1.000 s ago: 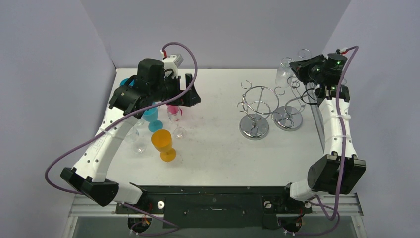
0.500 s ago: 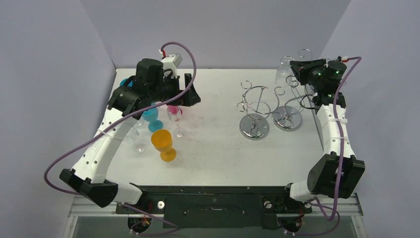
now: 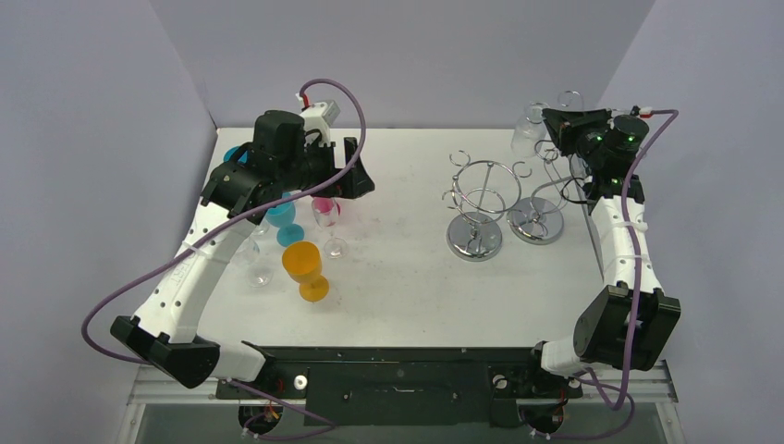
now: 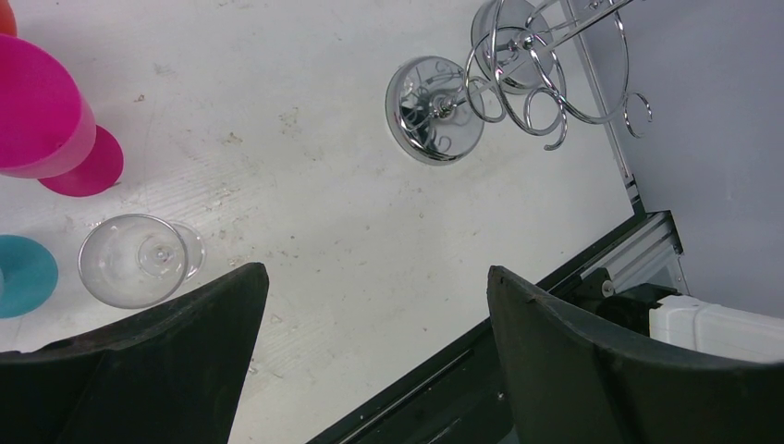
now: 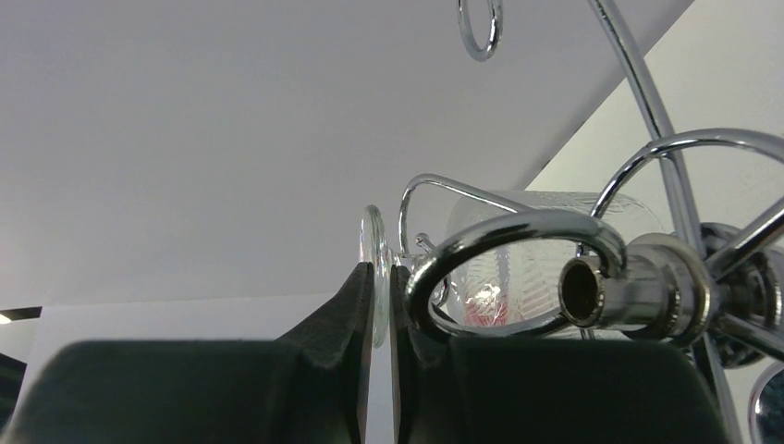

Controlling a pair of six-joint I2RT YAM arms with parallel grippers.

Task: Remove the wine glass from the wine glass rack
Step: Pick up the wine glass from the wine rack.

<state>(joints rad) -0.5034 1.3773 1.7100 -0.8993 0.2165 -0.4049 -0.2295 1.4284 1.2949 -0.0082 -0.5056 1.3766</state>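
My right gripper (image 5: pixel 379 277) is closed down almost flat. Both fingers (image 5: pixel 314 351) pinch the thin clear foot of the wine glass (image 3: pixel 527 139), which I see edge-on between the tips. My left gripper (image 4: pixel 374 361) is spread wide with nothing in it, hanging above the left half of the table (image 3: pixel 407 287).

Two chrome wire stands sit close together on the right side. The wine glass rack (image 3: pixel 541 199) is the one farther right, toward the back wall. The second rack (image 3: pixel 474 208) stands just beside it on its left. The wine glass hangs high on the right-hand rack, near the far right corner. A chrome loop (image 5: pixel 504 268) sits right against its foot, with the bowl behind the loop. I cannot tell whether the stem passes through it.

Under my left arm stand an orange goblet (image 3: pixel 303 264), a blue goblet (image 3: pixel 280 217), a pink glass (image 3: pixel 325 208) and a small clear glass (image 4: pixel 139 259), all upright and near one another.
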